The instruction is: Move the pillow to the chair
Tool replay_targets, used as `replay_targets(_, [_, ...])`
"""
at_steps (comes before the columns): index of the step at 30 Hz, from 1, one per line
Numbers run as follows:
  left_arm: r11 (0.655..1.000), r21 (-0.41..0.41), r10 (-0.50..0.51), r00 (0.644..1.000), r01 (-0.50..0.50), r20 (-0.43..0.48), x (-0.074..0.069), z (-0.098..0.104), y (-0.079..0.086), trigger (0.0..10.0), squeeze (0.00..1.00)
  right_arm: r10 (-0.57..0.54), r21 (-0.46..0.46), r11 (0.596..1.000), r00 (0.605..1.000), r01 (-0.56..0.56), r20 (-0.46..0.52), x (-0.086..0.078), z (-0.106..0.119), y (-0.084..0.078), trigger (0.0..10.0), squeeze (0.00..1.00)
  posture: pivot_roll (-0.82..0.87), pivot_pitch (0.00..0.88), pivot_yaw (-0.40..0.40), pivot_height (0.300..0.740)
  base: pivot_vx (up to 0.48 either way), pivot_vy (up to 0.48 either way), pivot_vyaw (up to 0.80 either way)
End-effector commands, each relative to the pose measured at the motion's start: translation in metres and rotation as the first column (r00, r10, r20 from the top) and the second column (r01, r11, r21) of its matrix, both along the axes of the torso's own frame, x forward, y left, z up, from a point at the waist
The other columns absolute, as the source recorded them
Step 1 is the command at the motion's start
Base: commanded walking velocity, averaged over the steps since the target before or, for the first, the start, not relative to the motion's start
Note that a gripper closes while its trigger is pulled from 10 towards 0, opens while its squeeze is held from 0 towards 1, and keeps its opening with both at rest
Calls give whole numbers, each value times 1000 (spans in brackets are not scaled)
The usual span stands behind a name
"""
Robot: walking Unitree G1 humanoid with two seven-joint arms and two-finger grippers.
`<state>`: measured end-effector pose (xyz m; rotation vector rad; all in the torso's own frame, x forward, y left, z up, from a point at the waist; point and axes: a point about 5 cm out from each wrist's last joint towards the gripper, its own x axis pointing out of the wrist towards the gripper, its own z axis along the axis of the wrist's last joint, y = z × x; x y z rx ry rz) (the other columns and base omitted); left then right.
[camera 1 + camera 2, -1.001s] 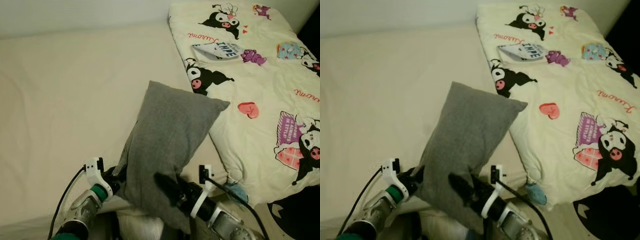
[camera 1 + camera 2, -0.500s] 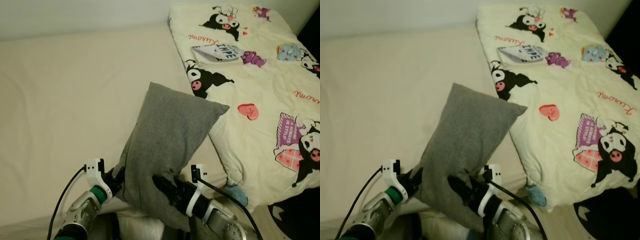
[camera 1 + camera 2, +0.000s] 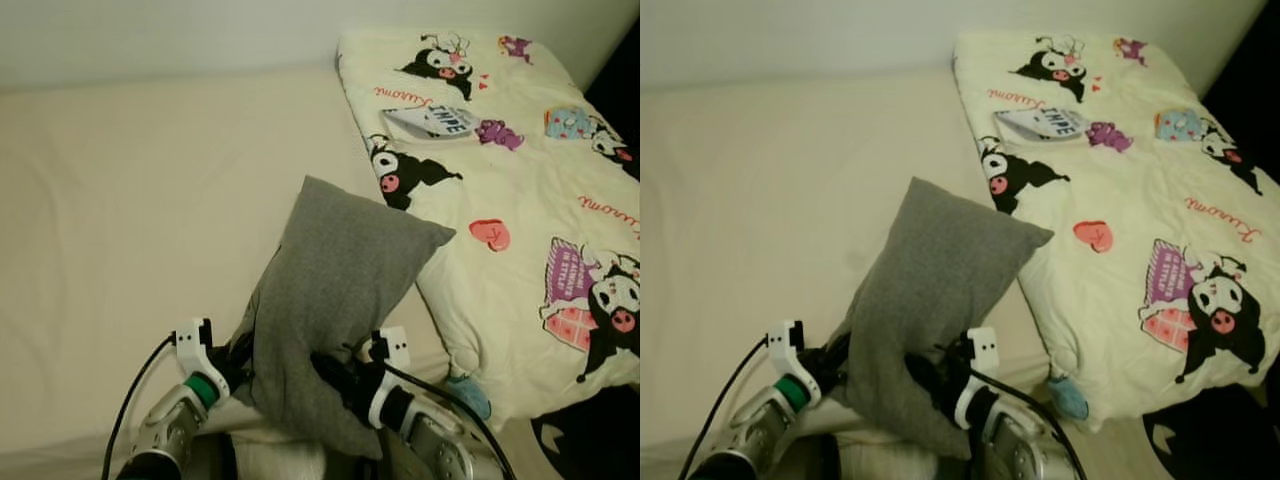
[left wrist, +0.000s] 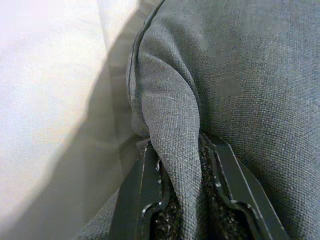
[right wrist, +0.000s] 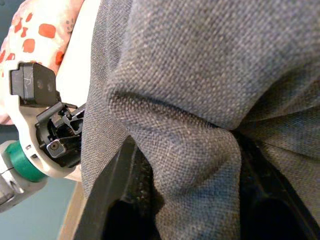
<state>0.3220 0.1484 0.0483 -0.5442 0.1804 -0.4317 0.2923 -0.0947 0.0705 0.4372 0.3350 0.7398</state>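
Observation:
A grey fabric pillow (image 3: pixel 340 290) stands tilted over the near edge of a cream bed (image 3: pixel 130 220), held up by both arms. My left gripper (image 3: pixel 240 358) is shut on the pillow's lower left edge; a fold of grey cloth (image 4: pixel 175 165) is pinched between its black fingers (image 4: pixel 142 195). At the lower right side my right gripper (image 3: pixel 335 375) is shut on another bunched fold (image 5: pixel 185 150). The pillow's right corner points towards the patterned quilt (image 3: pixel 520 190).
A cream quilt with cartoon prints covers the right half of the bed, its near corner (image 3: pixel 465 390) hanging by my right arm. A pale wall (image 3: pixel 160 35) runs behind the bed. Dark floor (image 3: pixel 590 440) shows at the lower right.
The whole view has shifted slightly, so the camera moved. Both grippers have drawn closer together under the pillow, which stays pinched and stands a little more upright.

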Motion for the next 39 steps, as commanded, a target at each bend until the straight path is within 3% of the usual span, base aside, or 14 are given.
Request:
replay_targets(1, [998, 17, -68, 998, 68, 13, -4, -2, -18, 0, 0, 103, 10, 995, 992, -102, -67, -12, -13, 26, 0, 0, -46, 178, 76, 617, 0, 0, 0])
replay_targets(5, [992, 106, -72, 992, 61, 100, 1, 15, -25, 0, 0, 97, 66, 993, 995, -94, -38, -7, -3, 22, 0, 0, -31, 128, 69, 617, 0, 0, 0])
replay_targets(10, [989, 145, -48, 988, 27, 146, 7, 27, -24, 0, 0, 88, 98, 992, 996, -86, -19, -2, 4, 22, 0, 0, -23, 108, 62, 617, 0, 0, 0])
replay_targets(11, [989, 148, -33, 981, 5, 189, 12, 40, -24, 0, 0, 84, 109, 991, 996, -83, -6, 1, 9, 22, 0, 0, -21, 91, 56, 617, 0, 0, 0])
replay_targets(16, [985, 172, -18, 959, -32, 282, 17, 68, -29, 0, 0, 83, 131, 987, 995, -89, 49, 7, 23, 27, 0, 0, -14, 53, 50, 617, 0, 0, 0])
replay_targets(26, [974, 210, 10, 946, -82, 325, 4, 80, -35, 0, 0, 11, 222, 975, 995, -34, 104, 17, 44, 29, 0, 0, -18, 22, 63, 617, 0, 0, 0])
replay_targets(31, [967, 223, 45, 945, -122, 324, 1, 85, -36, 39, 0, -11, 204, 979, 989, -20, 150, 19, 49, 30, 0, 0, -15, 22, 56, 617, 0, 0, 0])
replay_targets(32, [963, 233, 54, 942, -137, 330, 0, 85, -35, 4706, 0, -38, 175, 985, 984, 7, 171, 21, 49, 29, 0, 0, -13, 17, 52, 617, 0, 0, 0])
replay_targets(33, [963, 233, 54, 942, -137, 330, 0, 85, -35, 4706, 0, -38, 175, 985, 984, 7, 171, 21, 49, 29, 0, 0, -13, 17, 52, 617, 0, 0, 0])
replay_targets(34, [953, 259, 68, 944, -157, 322, 0, 84, -32, 10000, 0, -93, 129, 989, 973, 67, 210, 24, 50, 26, 0, 0, -11, 12, 48, 617, 0, 0, 0])
replay_targets(35, [951, 263, 76, 945, -165, 318, 0, 84, -31, 10000, 0, -109, 117, 990, 969, 84, 221, 24, 50, 24, 3529, 0, -11, 11, 46, 617, 0, 0, 0])
replay_targets(36, [951, 263, 76, 945, -165, 318, 0, 84, -31, 10000, 0, -109, 117, 990, 969, 84, 221, 24, 50, 24, 3529, 0, -11, 11, 46, 617, 0, 0, 0])
replay_targets(37, [949, 265, 82, 946, -170, 313, -1, 84, -31, 10000, 0, -115, 112, 989, 968, 91, 225, 24, 50, 24, 10000, 0, -11, 11, 46, 617, 0, 0, 0])
replay_targets(39, [946, 270, 92, 947, -180, 309, -2, 85, -30, 10000, 0, -134, 107, 988, 965, 113, 224, 25, 49, 22, 10000, 0, -13, 5, 37, 617, 0, 0, 0])
